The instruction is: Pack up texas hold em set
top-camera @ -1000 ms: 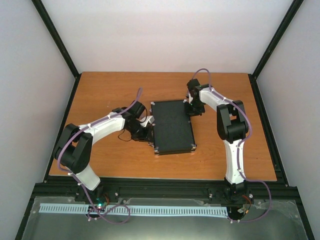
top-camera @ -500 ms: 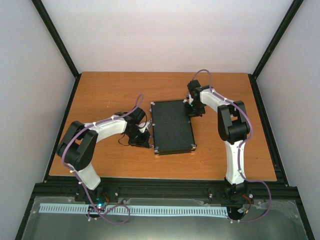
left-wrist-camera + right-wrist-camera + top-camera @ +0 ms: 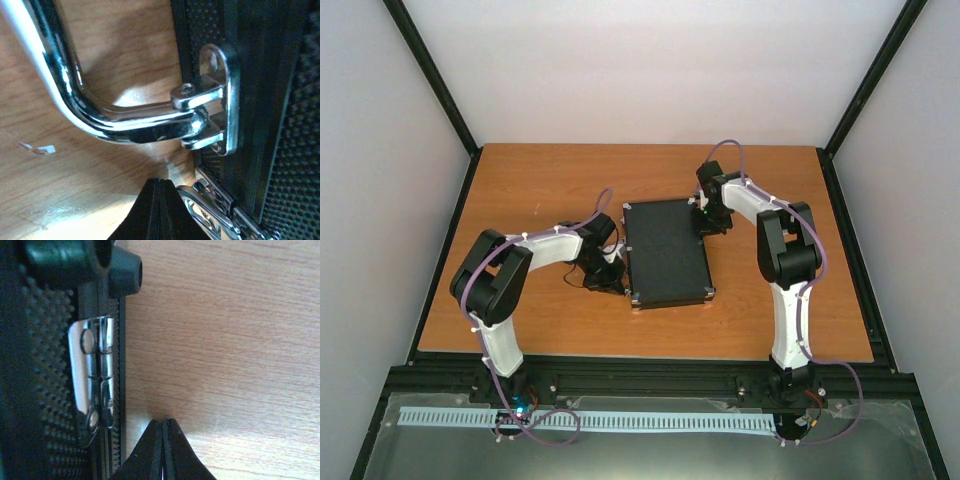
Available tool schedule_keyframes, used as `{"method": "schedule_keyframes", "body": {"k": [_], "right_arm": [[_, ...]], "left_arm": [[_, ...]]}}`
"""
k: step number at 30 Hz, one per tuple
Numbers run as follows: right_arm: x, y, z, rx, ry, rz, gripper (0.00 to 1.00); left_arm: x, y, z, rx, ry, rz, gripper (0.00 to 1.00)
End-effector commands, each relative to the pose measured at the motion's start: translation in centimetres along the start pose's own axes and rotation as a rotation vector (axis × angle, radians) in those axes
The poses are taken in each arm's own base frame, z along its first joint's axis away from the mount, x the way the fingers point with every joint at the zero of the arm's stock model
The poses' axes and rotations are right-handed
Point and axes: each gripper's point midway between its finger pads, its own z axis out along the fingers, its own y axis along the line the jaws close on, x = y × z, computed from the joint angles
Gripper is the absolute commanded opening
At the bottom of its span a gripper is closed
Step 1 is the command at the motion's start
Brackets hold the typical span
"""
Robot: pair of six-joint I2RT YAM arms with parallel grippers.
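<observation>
The black hinged case lay flat and shut at the middle of the wooden table, its long sides running roughly from 12 to 6 o'clock in the top view. On its 9 o'clock side a chrome handle swung out over the wood, pinned into a metal bracket on the dimpled black wall, with a chrome latch just beside that bracket. The left gripper sat at this 9 o'clock side with its fingers pressed together and nothing between them. The tips pointed at the gap between handle and latch, and whether they touched the case could not be told. The right gripper stood at the case's 2 o'clock corner, also fully closed and empty. In its wrist view, its fingers hung over bare wood just beside the case's edge. A small metal hinge lay at about 10 o'clock from the tips and a black rubber foot was farther along the same edge. Contact there was unclear too.
</observation>
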Motion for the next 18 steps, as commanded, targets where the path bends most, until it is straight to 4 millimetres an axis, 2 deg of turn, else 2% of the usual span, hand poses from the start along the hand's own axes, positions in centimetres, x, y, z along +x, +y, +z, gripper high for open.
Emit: {"method": "schedule_keyframes", "body": {"k": [1,4,6,11,15,18], "right_arm": [[2.2,1.2,0.4,-0.040,0.068,-0.013,0.03],[3.6,1.8,0.1,-0.085,0.095,0.010,0.03],[5.4,1.7,-0.1,-0.090,0.129,0.038,0.03],[10.4,-1.7,-0.8,0.071,0.153,0.083,0.03],[13.5,-0.4,-0.6,-0.028,0.205,0.079,0.03],[13.9,0.9,-1.0,-0.111,0.198,0.059,0.03]], "left_arm": [[-1.3,0.1,0.7,-0.024,-0.040,0.016,0.01],[-1.2,-0.3,0.7,-0.002,-0.035,0.009,0.01],[-1.3,-0.3,0.7,-0.003,-0.037,0.010,0.01],[-1.6,-0.6,0.6,0.002,-0.039,0.012,0.01],[-1.6,-0.6,0.8,0.003,-0.028,0.014,0.01],[-1.6,-0.6,1.0,0.008,-0.020,0.013,0.01]]}}
